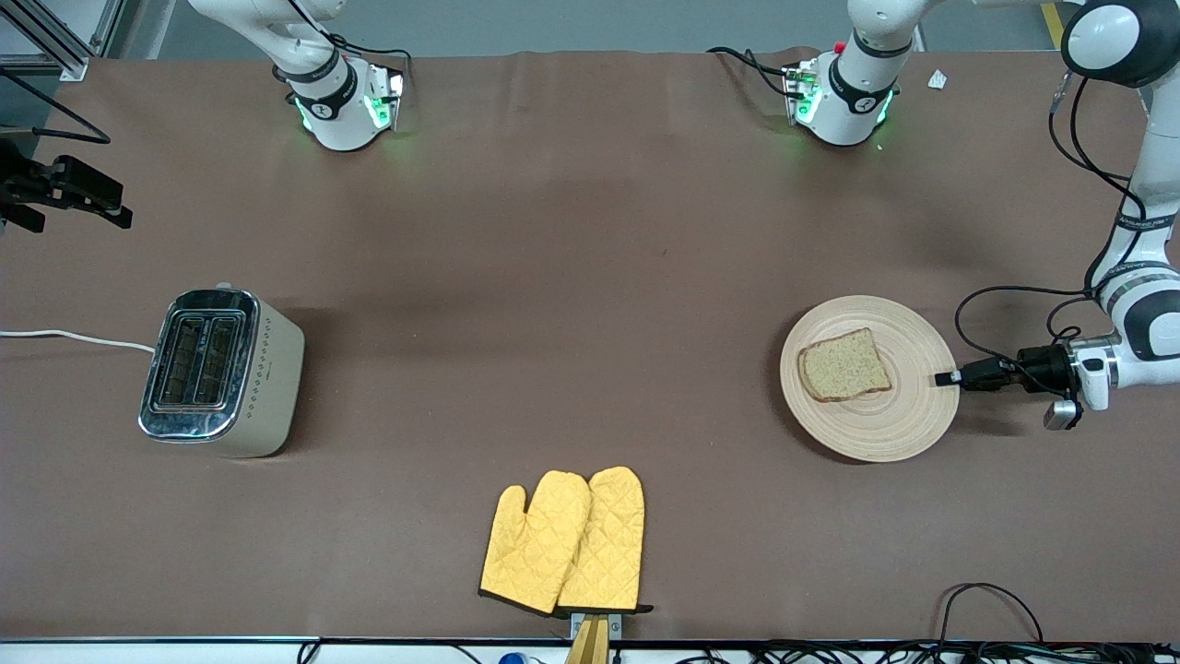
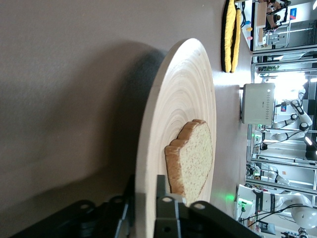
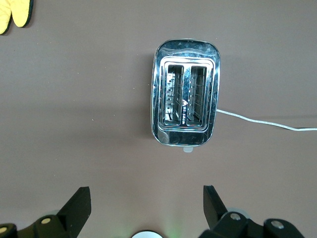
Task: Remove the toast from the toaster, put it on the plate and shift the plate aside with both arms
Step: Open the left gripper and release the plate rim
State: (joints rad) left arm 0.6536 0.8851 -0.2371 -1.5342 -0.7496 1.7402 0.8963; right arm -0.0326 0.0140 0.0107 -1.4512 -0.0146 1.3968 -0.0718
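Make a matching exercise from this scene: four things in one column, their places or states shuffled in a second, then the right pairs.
Things:
1. toast
2. toaster
3. oven mitts
4. right gripper

Places or states:
A. open, above the toaster
B. lying on the plate
C. at the table edge nearest the front camera
D. slots empty, toward the right arm's end of the table

Pairs: 1-B, 2-D, 3-C, 4-A

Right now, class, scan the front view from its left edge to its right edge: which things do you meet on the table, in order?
right gripper → toaster → oven mitts → toast on the plate → left gripper at the plate's rim
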